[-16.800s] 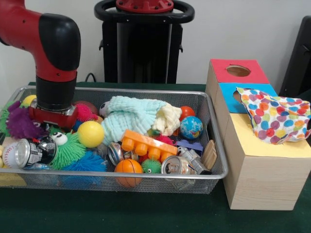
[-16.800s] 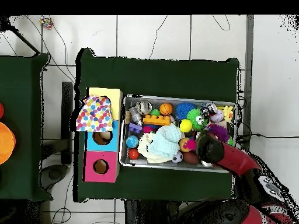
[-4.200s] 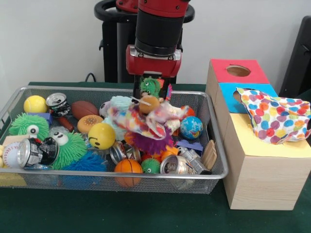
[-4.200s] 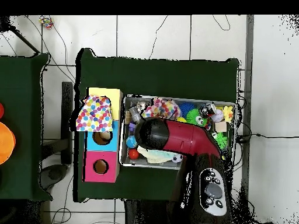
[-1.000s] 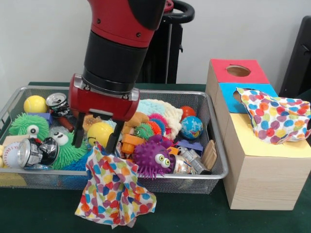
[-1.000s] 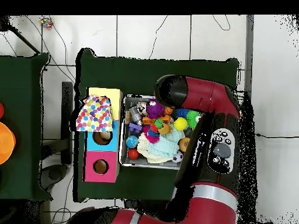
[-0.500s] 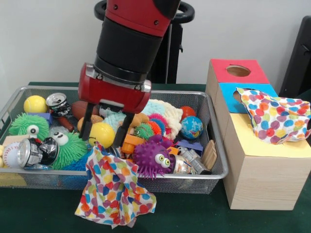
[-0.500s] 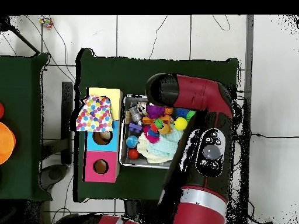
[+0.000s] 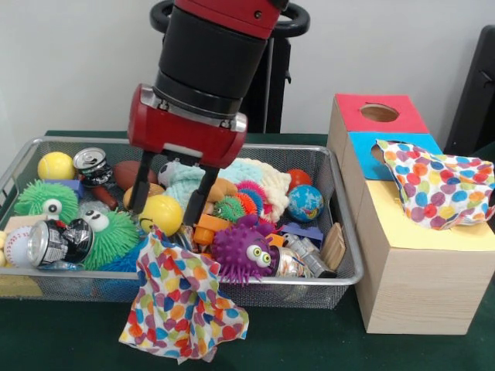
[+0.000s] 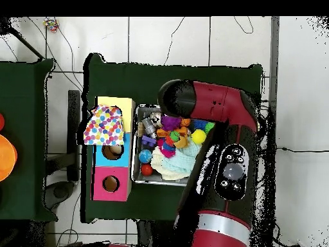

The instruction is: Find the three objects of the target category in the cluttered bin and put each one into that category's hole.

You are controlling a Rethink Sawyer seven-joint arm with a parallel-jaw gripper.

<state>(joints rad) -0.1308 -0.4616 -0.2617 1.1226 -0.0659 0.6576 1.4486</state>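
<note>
Right, from the left: bin [image 9: 23, 158] is packed with cans, balls and spiky toys, so cloths get buried and need digging out. One polka-dot cloth [image 9: 182, 301] is draped over the bin's near rim, most of it hanging outside onto the green table [image 9: 309, 340], touching nothing of the arm. Gripper [image 9: 168, 202] hangs just above it, fingers spread, holding nothing. Looks like a release short of target, my guess. Far right, a second dotted cloth [image 9: 441, 189] lies on top of the yellow-panel box [image 9: 410, 255], covering where its hole should be, so it isn't in yet.
</note>
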